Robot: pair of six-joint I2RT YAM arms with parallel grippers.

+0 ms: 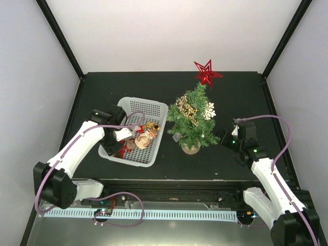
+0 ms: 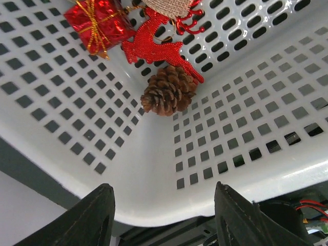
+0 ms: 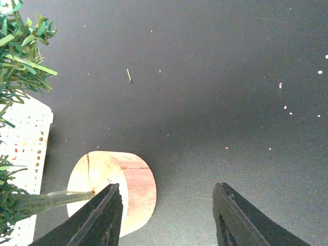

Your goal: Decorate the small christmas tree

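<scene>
Both sets of jaws stand apart and empty: left gripper (image 2: 163, 207) low in frame facing the pine cone (image 2: 168, 91), right gripper (image 3: 166, 207) beside the wooden base (image 3: 130, 182) of the small christmas tree (image 1: 192, 120), where a nudge could topple it.

my left arm (image 1: 77, 148) reaches forward and bends in toward the small christmas tree (image 1: 192, 120). the left end effector (image 2: 164, 215) is tipped down well to the tree's left, fingers parted with nothing between them. my right arm (image 1: 271, 179) stretches forward on the tree's right side. the right end effector (image 3: 166, 215) sits low, just beside the tree's foot, jaws apart and gripping nothing.
</scene>
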